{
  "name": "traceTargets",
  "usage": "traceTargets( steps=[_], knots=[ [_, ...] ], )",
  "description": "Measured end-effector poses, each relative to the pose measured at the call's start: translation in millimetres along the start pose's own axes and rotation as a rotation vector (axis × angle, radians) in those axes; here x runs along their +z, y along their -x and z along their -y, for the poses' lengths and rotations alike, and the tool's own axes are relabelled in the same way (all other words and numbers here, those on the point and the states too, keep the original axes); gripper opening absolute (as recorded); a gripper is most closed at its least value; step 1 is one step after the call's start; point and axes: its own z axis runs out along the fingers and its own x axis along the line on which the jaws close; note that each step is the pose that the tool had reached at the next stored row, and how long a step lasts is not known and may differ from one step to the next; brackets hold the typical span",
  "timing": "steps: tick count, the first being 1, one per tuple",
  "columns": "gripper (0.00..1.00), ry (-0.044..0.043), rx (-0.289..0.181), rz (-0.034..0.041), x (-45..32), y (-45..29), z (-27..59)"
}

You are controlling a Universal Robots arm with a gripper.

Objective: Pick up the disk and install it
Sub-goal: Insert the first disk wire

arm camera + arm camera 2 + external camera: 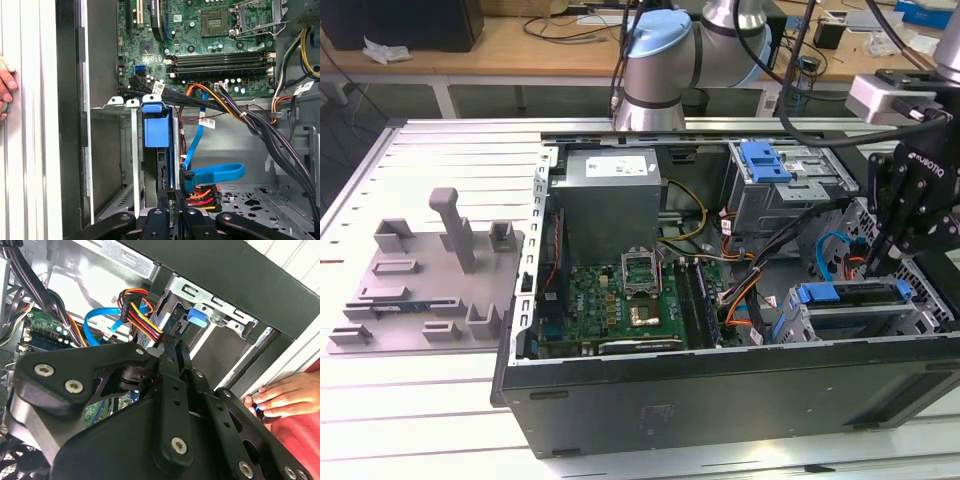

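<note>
Just beyond the hand [172, 196], the disk [156, 131] upright in its cage [116, 104]; grip indiscernible.

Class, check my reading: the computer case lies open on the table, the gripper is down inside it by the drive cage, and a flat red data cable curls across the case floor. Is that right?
One detail is wrong: the flat data cable curling across the floor of the case is blue, not red, as the first wrist view shows. The gripper is indeed down by the drive cage.

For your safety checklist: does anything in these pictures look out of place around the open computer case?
Yes: a person's hand is off to the side of the case, by the table, in both wrist views. A hand within reach of a working arm is a hazard.
</note>
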Motion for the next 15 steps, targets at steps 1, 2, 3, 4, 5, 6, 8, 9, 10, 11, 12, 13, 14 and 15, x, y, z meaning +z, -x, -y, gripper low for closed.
traceTargets(
  steps=[1, 2, 3, 4, 5, 6, 8, 9, 10, 11, 12, 13, 14, 15],
  knots=[
    [0.16, -0.0001, 0.000, 0.0027, 0.2, -0.9, 0.0],
    [0.16, -0.0001, 0.000, 0.0042, 0.3, -1.5, 0.0],
    [0.16, -0.0001, 0.000, 0.0068, 0.6, -2.7, -0.2],
    [0.16, 0.0000, 0.000, 0.0083, 0.7, -3.7, -0.2],
    [0.16, 0.0000, 0.000, 0.0097, 0.9, -4.6, -0.3],
    [0.16, 0.0000, 0.000, 0.0122, 1.5, -6.6, -0.6],
    [0.16, 0.0001, 0.000, 0.0158, 3.8, -7.2, -0.9],
    [0.16, 0.0002, 0.000, 0.0168, 4.9, -7.1, -0.9],
    [0.16, 0.0001, 0.000, 0.0168, 5.3, -7.0, -0.9],
    [0.16, 0.0001, -0.001, 0.0168, 5.8, -6.9, -0.9],
    [0.16, 0.0000, -0.001, 0.0168, 6.0, -6.9, -0.9],
    [0.16, 0.0000, -0.002, 0.0167, 6.1, -6.9, -0.8],
    [0.16, -0.0001, -0.003, 0.0168, 6.4, -6.9, -0.8],
    [0.16, -0.0003, -0.004, 0.0168, 6.6, -6.8, -0.9]
  ],
)
